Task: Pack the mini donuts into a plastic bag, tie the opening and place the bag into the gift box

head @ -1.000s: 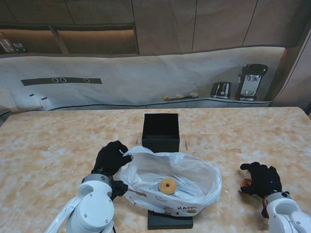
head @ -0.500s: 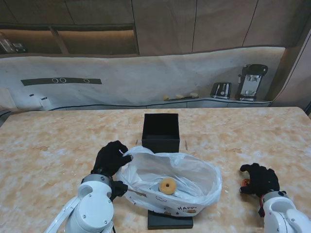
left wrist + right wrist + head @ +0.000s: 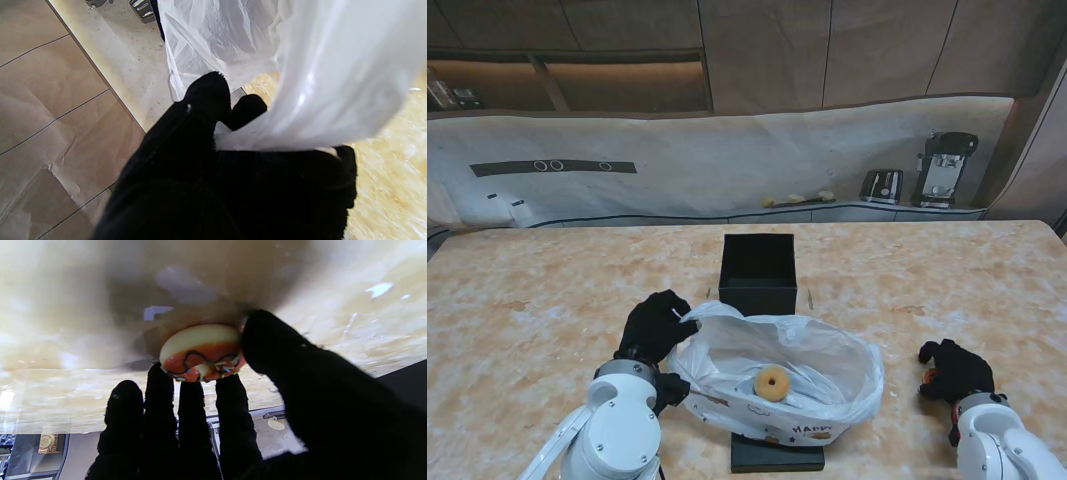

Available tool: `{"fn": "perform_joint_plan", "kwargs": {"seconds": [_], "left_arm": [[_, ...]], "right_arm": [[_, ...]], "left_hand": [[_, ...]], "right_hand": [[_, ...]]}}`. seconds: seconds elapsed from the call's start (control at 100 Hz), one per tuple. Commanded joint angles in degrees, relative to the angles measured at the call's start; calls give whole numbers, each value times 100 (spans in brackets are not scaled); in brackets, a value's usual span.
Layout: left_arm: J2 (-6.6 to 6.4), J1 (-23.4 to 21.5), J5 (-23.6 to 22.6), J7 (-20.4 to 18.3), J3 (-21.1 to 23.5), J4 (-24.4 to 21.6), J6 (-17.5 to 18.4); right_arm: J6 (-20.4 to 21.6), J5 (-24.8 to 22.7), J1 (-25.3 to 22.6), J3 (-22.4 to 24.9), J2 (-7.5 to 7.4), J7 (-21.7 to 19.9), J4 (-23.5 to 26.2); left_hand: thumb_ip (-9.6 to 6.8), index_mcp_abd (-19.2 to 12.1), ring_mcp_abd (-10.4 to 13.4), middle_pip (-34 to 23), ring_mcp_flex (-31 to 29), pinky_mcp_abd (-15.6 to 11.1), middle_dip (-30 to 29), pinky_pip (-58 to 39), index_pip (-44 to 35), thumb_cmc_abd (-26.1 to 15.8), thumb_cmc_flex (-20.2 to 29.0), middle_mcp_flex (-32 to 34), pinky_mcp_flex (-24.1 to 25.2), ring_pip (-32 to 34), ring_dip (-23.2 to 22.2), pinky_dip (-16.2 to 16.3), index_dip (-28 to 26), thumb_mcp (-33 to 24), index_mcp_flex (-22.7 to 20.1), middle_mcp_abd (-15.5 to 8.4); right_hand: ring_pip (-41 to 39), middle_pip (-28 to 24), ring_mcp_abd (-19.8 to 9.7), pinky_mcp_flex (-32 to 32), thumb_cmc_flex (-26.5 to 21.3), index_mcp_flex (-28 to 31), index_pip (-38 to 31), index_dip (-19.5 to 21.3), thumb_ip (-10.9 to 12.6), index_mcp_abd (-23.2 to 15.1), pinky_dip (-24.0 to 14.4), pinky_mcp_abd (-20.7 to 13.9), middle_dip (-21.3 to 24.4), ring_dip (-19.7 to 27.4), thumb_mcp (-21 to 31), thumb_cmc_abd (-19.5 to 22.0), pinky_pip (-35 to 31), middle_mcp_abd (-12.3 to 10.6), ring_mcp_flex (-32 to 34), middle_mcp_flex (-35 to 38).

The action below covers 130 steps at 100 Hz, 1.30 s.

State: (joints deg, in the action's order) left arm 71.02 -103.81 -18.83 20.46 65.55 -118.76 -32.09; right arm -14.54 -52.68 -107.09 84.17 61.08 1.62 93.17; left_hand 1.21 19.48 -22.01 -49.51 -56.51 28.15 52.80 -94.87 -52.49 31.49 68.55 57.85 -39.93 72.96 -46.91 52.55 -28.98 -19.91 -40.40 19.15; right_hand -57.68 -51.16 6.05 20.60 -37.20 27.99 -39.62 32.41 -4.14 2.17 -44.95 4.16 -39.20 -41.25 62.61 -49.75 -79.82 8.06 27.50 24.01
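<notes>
- White plastic bag (image 3: 777, 375) lies open near the middle of the marbled worktop (image 3: 537, 290), mouth up, printed lettering along its near edge.
- Plain tan mini donut (image 3: 773, 381) sits inside the bag, roughly centre.
- Left hand (image 3: 657, 328) at the bag's 9 o'clock, black-gloved, fingers pinched on the bag rim; left wrist view shows the film bunched between thumb and fingers (image 3: 208, 96), so it is holding the bag.
- Black gift box (image 3: 758, 270) stands open at the bag's 12 o'clock, just beyond it, nothing visible inside.
- Flat black lid (image 3: 777, 455) pokes out from under the bag at 6 o'clock.
- Right hand (image 3: 954, 371) at the bag's 3 o'clock, apart from it, low on the worktop, also black-gloved.
- Right wrist view: red-iced donut (image 3: 201, 351) with dark squiggle and sprinkles, gripped between thumb and three fingertips (image 3: 191, 396); donut looks to be touching the worktop, but that part is blurred.
- In the stand view only a sliver of orange-red shows at the right hand's finger side.
</notes>
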Motion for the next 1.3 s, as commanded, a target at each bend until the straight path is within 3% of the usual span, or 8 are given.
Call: {"fn": "perform_joint_plan", "kwargs": {"seconds": [0.0, 0.1, 0.27, 0.31, 0.38, 0.52, 0.89, 1.29], "left_arm": [[21, -59, 67, -82, 6, -86, -22], [20, -64, 63, -83, 9, -86, -25], [18, -69, 43, -82, 15, -84, -31], [16, -69, 38, -85, 18, -84, -32], [15, -70, 34, -89, 23, -88, -37], [14, -71, 26, -88, 29, -93, -37], [29, -71, 13, -41, 19, -90, -55], [42, -15, -19, -38, -16, -68, -176]], "right_arm": [[-39, 58, -82, -116, 75, -140, -235], [-147, 145, -33, -202, 85, -116, -297], [-253, 262, 23, -293, 95, -123, -357], [-234, 305, 28, -298, 108, -59, -368], [-203, 339, 32, -291, 122, 20, -365], [11, 280, 18, -200, 140, 203, -331], [830, 343, -200, 400, 161, 99, 592], [1878, 1246, -83, 447, 141, -523, 1819]], "left_hand": [[-109, -63, -102, 19, 30, -85, 48, -73, -154, -63, 186, -148, 34, 1, -109, 34, -2, 77, 125, -32], [-111, -64, -95, 17, 28, -82, 50, -69, -155, -63, 189, -132, 39, 1, -111, 40, -3, 74, 122, -31], [-113, -58, -101, 17, 26, -81, 54, -66, -148, -60, 192, -125, 38, -1, -113, 47, 2, 72, 119, -34], [-112, -60, -101, 20, 26, -81, 54, -65, -150, -62, 189, -126, 38, -2, -113, 48, 1, 73, 114, -36], [-113, -57, -104, 25, 30, -81, 55, -64, -149, -54, 195, -133, 38, -4, -113, 51, 1, 70, 112, -27], [-111, -63, -106, 20, 29, -78, 59, -60, -150, -57, 189, -121, 46, -3, -116, 56, -1, 70, 111, -29], [-113, -57, -106, 22, 17, -70, 58, -56, -152, -53, 188, -125, 45, 1, -119, 73, -1, 65, 110, -18], [-115, -43, -115, 21, 3, -64, 49, -69, -148, -41, 191, -120, 39, 4, -117, 98, 7, 57, 101, -17]], "right_hand": [[-331, -230, -43, 188, -622, 430, -800, 429, 248, -272, -130, -228, -341, -255, 170, -352, -280, -12, 156, 159], [-646, -434, -53, 632, -709, 549, -1113, 723, 258, -292, -100, -388, -529, -410, 466, -449, -465, -3, 424, 331], [-1214, -697, 178, 1612, -1132, 902, -1431, 922, -246, -292, 89, -731, -759, -332, 993, -1057, -797, 86, 1020, 769], [-1362, -719, 306, 1802, -1269, 1071, -1524, 954, -285, -317, 919, -795, -866, -266, 1230, -1256, -1100, 131, 1229, 963], [-1474, -753, 356, 1922, -1396, 1269, -1607, 976, -195, -362, 1276, -849, -909, -271, 1591, -1425, -1298, 174, 1429, 1166], [-1586, -794, 371, 1943, -1485, 1523, -1717, 1002, -14, -424, 1341, -974, -934, -275, 2043, -1471, -1543, 160, 1664, 1457], [-1582, -766, 432, 2028, -1450, 1593, -1728, 987, -29, -389, 1344, -1004, -928, -275, 2026, -1413, -1588, 192, 1723, 1537], [-1512, -717, 479, 2156, -1409, 1603, -1673, 938, -60, -348, 1324, -989, -921, -279, 1871, -1382, -1527, 213, 1756, 1543]]}}
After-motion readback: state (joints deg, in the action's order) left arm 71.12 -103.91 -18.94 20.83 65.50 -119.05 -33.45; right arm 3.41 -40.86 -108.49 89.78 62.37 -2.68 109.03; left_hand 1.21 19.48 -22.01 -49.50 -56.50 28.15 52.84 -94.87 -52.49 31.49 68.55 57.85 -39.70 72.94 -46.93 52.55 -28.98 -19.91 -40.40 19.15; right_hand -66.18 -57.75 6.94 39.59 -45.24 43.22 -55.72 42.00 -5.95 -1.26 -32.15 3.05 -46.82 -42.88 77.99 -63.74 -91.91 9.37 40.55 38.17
